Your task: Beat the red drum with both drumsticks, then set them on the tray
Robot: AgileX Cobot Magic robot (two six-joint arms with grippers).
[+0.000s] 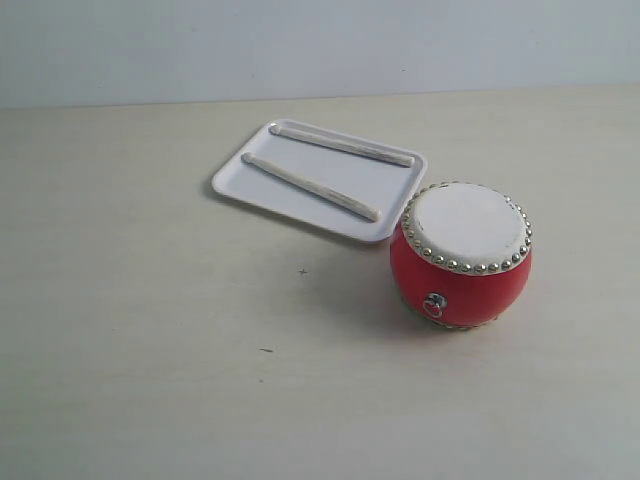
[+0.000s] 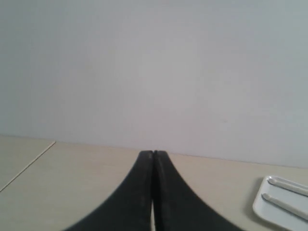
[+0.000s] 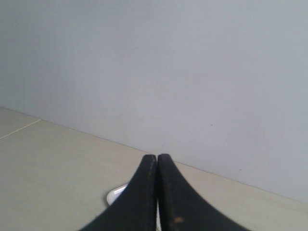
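Note:
The red drum (image 1: 462, 256) with its white skin and silver studs stands upright on the table, right of centre. Just behind it to the left lies the white tray (image 1: 385, 185), and both pale drumsticks (image 1: 310, 187) (image 1: 342, 145) rest on it side by side. Neither arm shows in the exterior view. My left gripper (image 2: 153, 153) is shut with nothing in it; the tray (image 2: 262, 211) and the drumsticks (image 2: 284, 205) appear off to one side of it. My right gripper (image 3: 157, 156) is shut and holds nothing, and a corner of the tray (image 3: 115, 194) peeks out behind its fingers (image 3: 144, 192).
A pale wooden tabletop (image 1: 150, 340) spreads around the drum and tray. A plain light wall (image 1: 320, 45) rises behind the table's far edge. A seam line (image 2: 29, 163) crosses the table in the left wrist view.

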